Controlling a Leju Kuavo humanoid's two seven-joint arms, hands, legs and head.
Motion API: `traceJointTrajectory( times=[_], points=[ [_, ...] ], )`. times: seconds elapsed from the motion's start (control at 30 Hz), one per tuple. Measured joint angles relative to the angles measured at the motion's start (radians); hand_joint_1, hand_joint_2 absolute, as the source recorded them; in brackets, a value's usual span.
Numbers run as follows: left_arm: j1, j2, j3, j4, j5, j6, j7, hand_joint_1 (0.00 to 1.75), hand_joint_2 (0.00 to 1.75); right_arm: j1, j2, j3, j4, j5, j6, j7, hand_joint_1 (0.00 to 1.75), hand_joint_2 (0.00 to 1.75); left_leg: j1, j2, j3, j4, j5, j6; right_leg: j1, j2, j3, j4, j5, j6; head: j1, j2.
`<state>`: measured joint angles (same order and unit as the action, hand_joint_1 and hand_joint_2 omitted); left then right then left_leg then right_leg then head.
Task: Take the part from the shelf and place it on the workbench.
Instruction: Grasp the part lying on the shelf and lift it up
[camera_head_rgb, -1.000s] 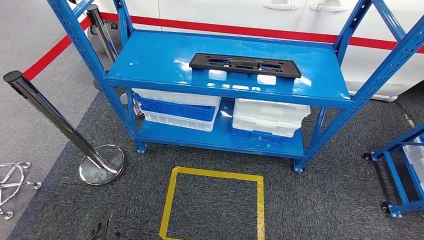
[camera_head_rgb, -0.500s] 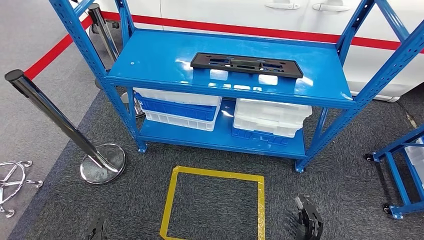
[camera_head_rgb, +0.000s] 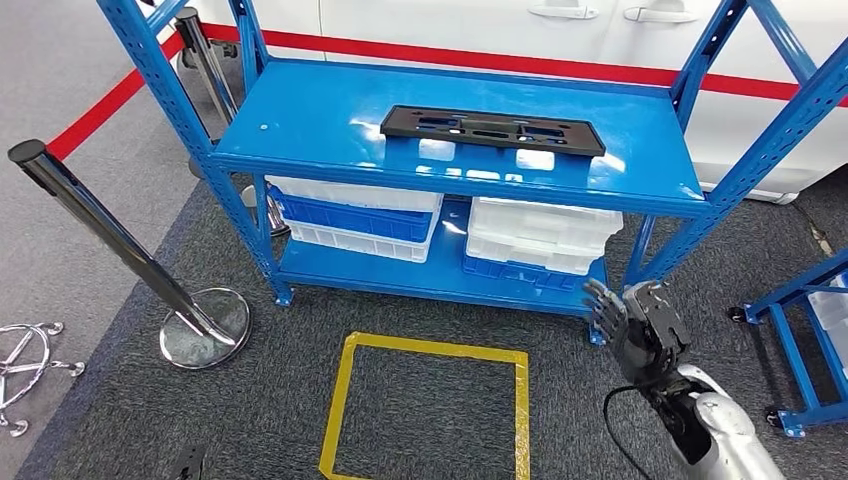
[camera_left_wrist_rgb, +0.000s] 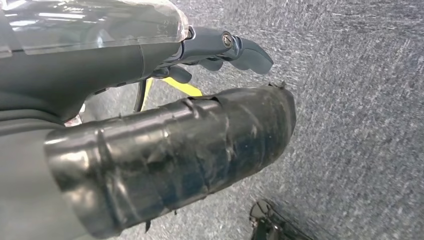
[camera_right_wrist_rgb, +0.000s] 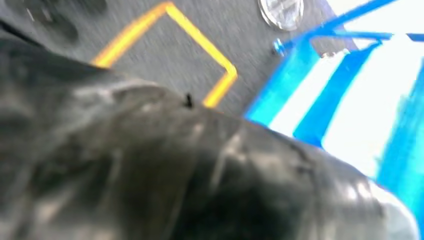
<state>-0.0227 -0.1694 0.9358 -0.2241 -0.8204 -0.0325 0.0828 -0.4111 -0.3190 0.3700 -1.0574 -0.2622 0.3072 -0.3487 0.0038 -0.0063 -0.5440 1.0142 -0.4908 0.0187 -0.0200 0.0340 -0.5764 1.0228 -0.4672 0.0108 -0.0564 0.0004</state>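
Overhead: part (camera_head_rgb: 492, 130) flat on shelf (camera_head_rgb: 300, 120) | right hand (camera_head_rgb: 640, 320) empty, fingers apart | left hand (camera_left_wrist_rgb: 165, 155) grip unclear

The left hand (camera_left_wrist_rgb: 165, 145) is seen close up over grey carpet (camera_left_wrist_rgb: 360, 100), its thick taped thumb (camera_left_wrist_rgb: 200, 145) extended and darker fingers (camera_left_wrist_rgb: 240, 50) held apart, with nothing gripped. A strip of yellow tape (camera_left_wrist_rgb: 182, 87) is glimpsed on the carpet beyond.

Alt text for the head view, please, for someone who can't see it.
A long black part lies flat on the top level of a blue shelf, untouched. The robot's right hand hangs empty, fingers apart, low beside the shelf's right front leg. White and blue bins sit on the lower level, and a yellow tape square marks the carpet in front.
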Motion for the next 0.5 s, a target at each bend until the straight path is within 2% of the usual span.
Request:
traceJointTrajectory(
  times=[0.2,0.5],
  points=[
    [-0.007,-0.005,0.034,0.009,-0.038,-0.017,0.0,0.0,0.0,-0.059,-0.017,0.003,-0.1,0.173,-0.095,-0.003,0.0,0.0,0.0,-0.001,0.0,0.0,0.0,0.0,0.0,-0.001,0.0,0.0,0.0,0.0,0.0,0.0],
    [-0.017,-0.005,0.066,0.018,-0.08,-0.035,0.002,0.0,0.0,-0.122,-0.047,0.041,-0.166,0.448,-0.267,0.006,0.0,0.0,0.0,0.0,-0.001,0.0,0.0,0.0,0.0,-0.001,0.0,0.0,0.0,0.0,0.0,0.0]
  ],
)
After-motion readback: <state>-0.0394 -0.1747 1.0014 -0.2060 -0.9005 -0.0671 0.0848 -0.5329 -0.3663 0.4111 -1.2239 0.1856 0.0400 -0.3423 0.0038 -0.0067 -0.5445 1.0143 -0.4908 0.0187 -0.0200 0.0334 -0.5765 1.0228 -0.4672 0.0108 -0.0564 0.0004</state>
